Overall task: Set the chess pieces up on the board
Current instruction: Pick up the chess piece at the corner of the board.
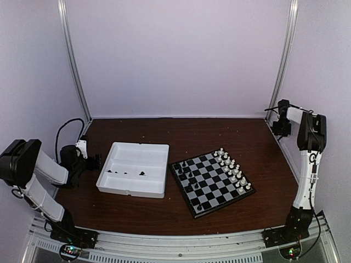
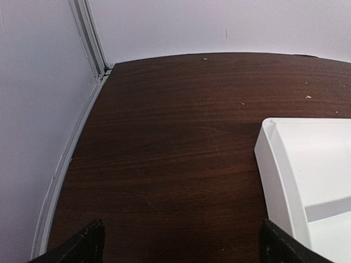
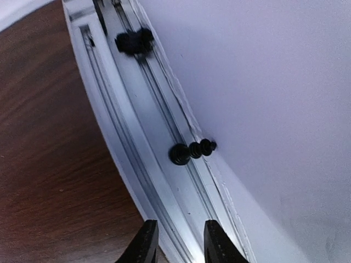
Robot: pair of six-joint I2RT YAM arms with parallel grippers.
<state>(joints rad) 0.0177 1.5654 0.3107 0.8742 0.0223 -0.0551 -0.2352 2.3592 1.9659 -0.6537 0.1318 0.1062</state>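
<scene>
Board (image 1: 213,185) sits at 3 o'clock from table (image 1: 164,211) centre, turned so its corners point along the clock axes. White pieces (image 1: 232,170) fill the two rows along its 1–2 o'clock edge. A few black chess pieces (image 1: 189,175) stand on the 9–10 o'clock side, and one is alone near the 6 o'clock corner. More black bits (image 1: 142,173) lie in the white tray (image 1: 159,149), which is at 9 o'clock just beside the board. They are too small for me to name the types.

My left gripper (image 2: 181,253) is at the table's 9 o'clock edge, just beside the tray. Its jaws are spread wide with nothing between them, only bare wood below, and the tray corner is at 3 o'clock in its wrist view.

My right gripper (image 3: 178,244) is up at the far 1–2 o'clock corner, well apart from the board. Its fingers (image 3: 143,244) are close together with a narrow gap and hold nothing. It points at the metal rail (image 3: 137,142) along the wall (image 3: 263,98), which has two black chess pieces on it.
</scene>
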